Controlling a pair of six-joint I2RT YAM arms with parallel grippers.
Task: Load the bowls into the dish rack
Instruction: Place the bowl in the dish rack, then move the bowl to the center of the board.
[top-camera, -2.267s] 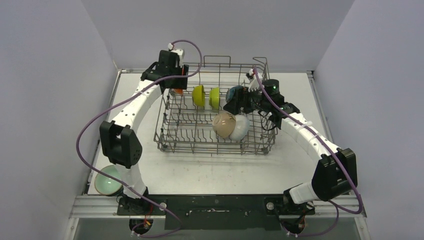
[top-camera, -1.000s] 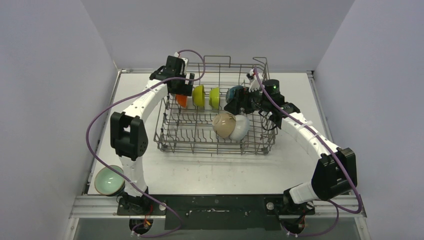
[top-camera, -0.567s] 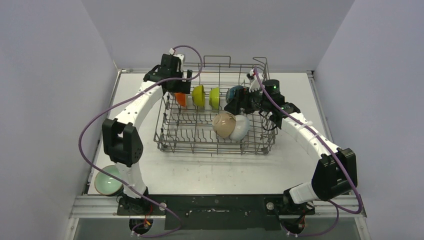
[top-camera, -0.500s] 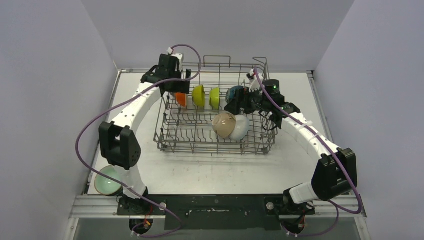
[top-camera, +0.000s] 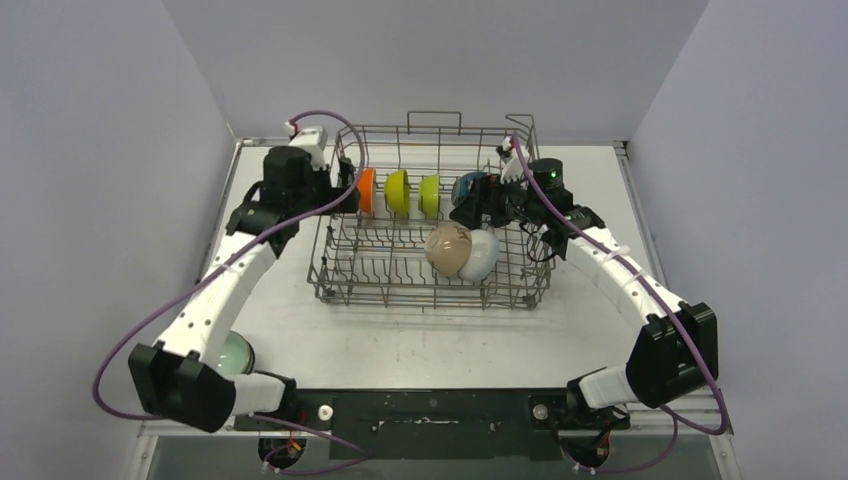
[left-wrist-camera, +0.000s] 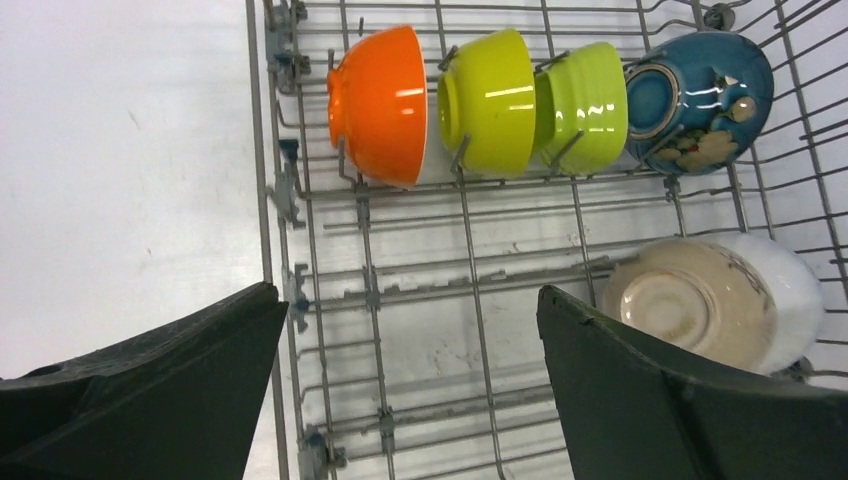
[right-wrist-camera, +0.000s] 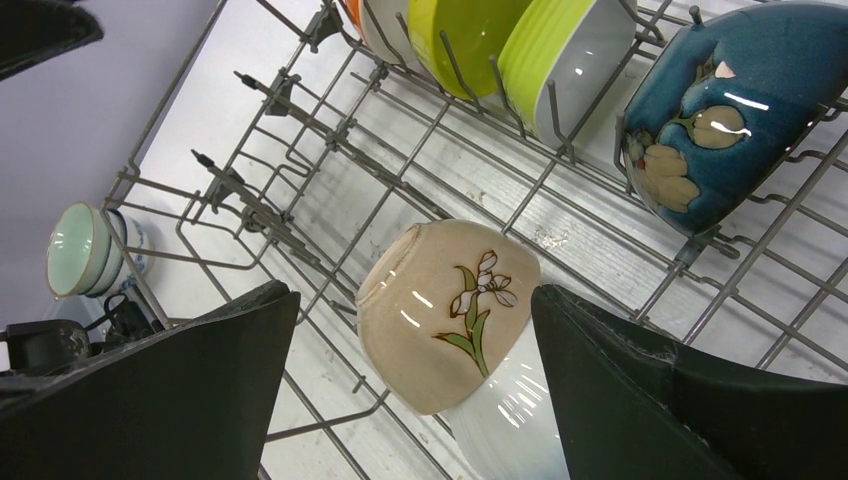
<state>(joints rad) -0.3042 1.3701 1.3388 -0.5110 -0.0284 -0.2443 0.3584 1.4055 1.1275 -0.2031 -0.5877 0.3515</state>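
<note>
While left pincer and right pincer hover apart, empty, at the dish rack's sides, orange bowl, yellow bowl, lime bowl, blue bowl line its back row; beige bowl, white bowl sit mid-rack.

The right gripper hangs with jaws spread wide over the dish rack. Below, a beige flowered bowl lies tipped against a white bowl. A blue bowl and lime bowl stand on edge behind. A pale green bowl, possibly stacked on another, sits outside
</note>
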